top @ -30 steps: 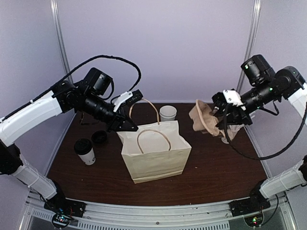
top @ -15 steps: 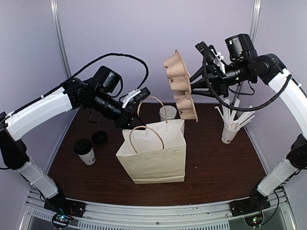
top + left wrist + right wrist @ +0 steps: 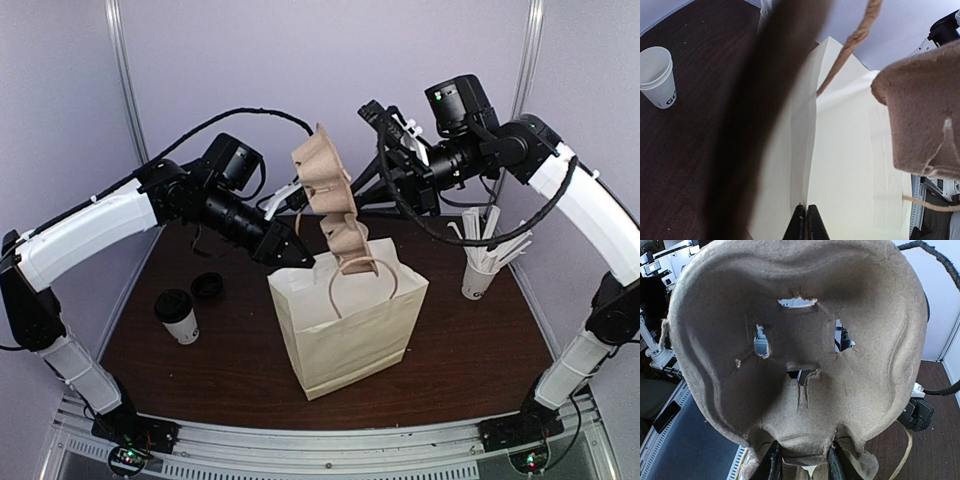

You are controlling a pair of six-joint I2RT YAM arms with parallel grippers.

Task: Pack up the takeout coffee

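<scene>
A tan paper bag (image 3: 352, 325) stands mid-table, tilted, with its mouth up. My left gripper (image 3: 291, 252) is shut on the bag's back rim; the left wrist view shows its tips (image 3: 806, 223) pinching the paper fold (image 3: 850, 165). The brown pulp carrier (image 3: 327, 200) hangs on edge with its lower end at the bag's mouth. My right gripper (image 3: 378, 186) is shut on it. In the right wrist view the carrier (image 3: 800, 340) fills the frame, its edge between the fingers (image 3: 802, 466). One takeout coffee (image 3: 178, 316) with a black lid stands at the left. A lidless white cup (image 3: 658, 77) stands behind the bag.
A loose black lid (image 3: 207, 287) lies beside the lidded cup. At the right, a white cup (image 3: 478, 278) bristling with long white sticks stands near the table's edge. The bag's rope handles (image 3: 365, 280) arch over its mouth. Cables loop off both arms above the table.
My right arm has swung left and lifted the carrier from the right to the bag's mouth. The bag, held by my left gripper, has shifted right and tilted.
</scene>
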